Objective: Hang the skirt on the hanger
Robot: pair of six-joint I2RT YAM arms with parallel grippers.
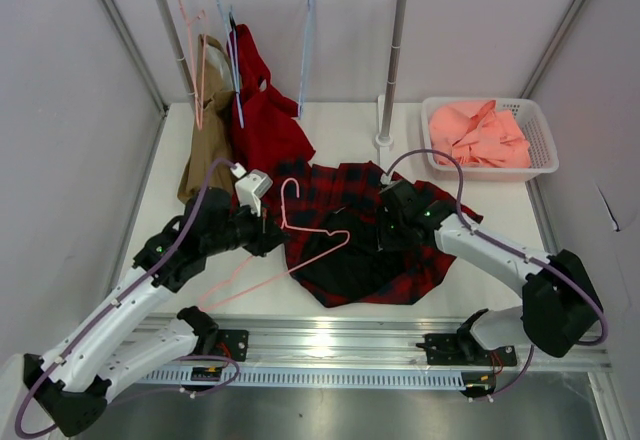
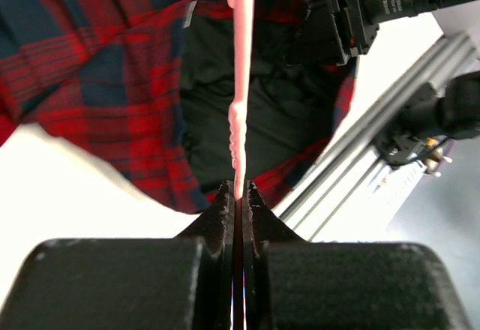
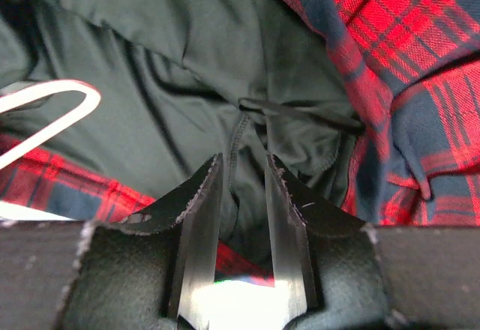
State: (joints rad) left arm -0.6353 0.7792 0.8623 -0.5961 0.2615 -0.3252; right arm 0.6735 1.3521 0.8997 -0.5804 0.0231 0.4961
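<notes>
Cloth, plastic and metal surfaces

The skirt (image 1: 335,188) is matt woven plaid cloth, its black lining (image 3: 172,82) smoother and finely creased; the hanger (image 2: 241,60) looks like smooth, faintly glossy plastic; the front rail (image 1: 340,335) is shiny ribbed metal; the basket (image 1: 540,150) is white plastic.

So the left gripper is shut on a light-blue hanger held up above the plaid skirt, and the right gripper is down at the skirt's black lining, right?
Not quite. The hanger in the shut left gripper is pink, not light blue; the left wrist view shows it. The rest holds: it is held up above the plaid skirt, and the right gripper is at the black lining.
</notes>
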